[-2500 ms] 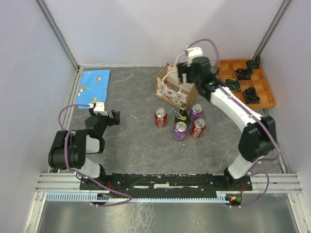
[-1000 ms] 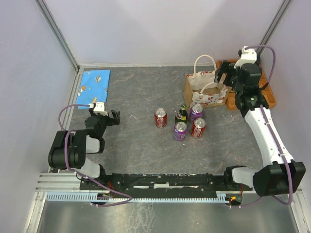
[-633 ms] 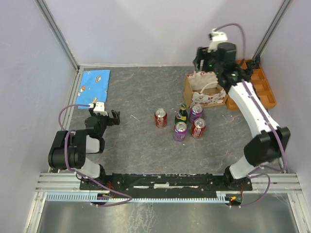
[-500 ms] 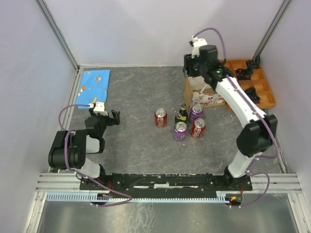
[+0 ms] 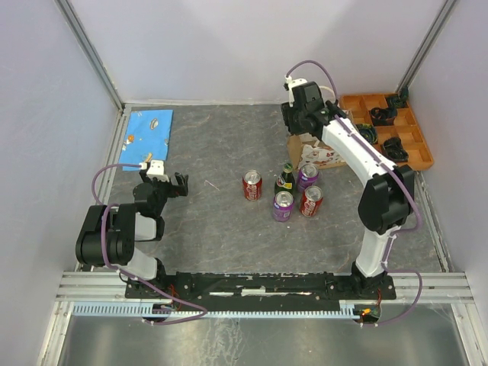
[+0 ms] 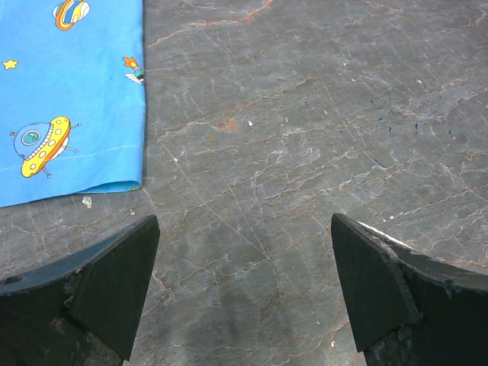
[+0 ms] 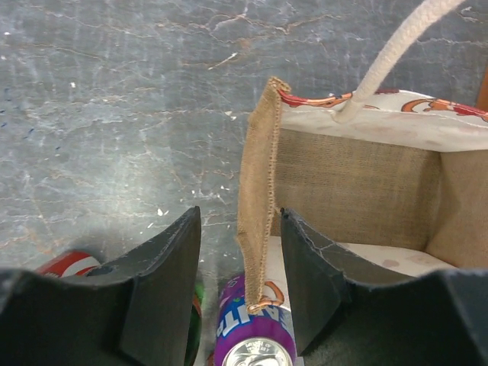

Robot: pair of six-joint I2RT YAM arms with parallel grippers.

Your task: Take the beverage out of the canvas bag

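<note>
The canvas bag (image 5: 307, 146) stands on the gray table (image 5: 221, 145) in the upper right of the overhead view, just left of the orange tray (image 5: 412, 156) and largely covered by the right arm reaching over it. The right gripper (image 5: 294, 123) sits at the bag's left end. In the right wrist view this gripper (image 7: 240, 217) straddles the bag's frayed brown side wall, with one finger (image 7: 164, 267) outside over the table and the other finger (image 7: 313, 263) inside the bag (image 7: 351, 183). The jaws are partly open. The inner finger is just beside the wall, a clear gap separates the outer finger from it, and nothing is clamped. A white rope handle (image 7: 396, 46) rises from the bag's far patterned panel toward the top right of that frame. Of the bag's inside, only brown and pale patterned walls and a brown floor show. Just below the bag in the overhead view stand a green bottle (image 5: 285, 179), two purple cans (image 5: 308, 175) (image 5: 283, 205) and two red cans (image 5: 252, 185) (image 5: 311, 200), all upright. The top of one purple can (image 7: 252, 347) shows at the bottom edge of the right wrist view, close against the bag's corner. The left gripper (image 5: 179, 184) is well apart from all of this, at the left middle of the overhead view. In its own wrist view the left gripper (image 6: 244, 221) has its jaws spread wide and holds nothing over bare table, with a blue cloth (image 6: 69, 91) printed with cartoon spaceships in the upper left corner.
</note>
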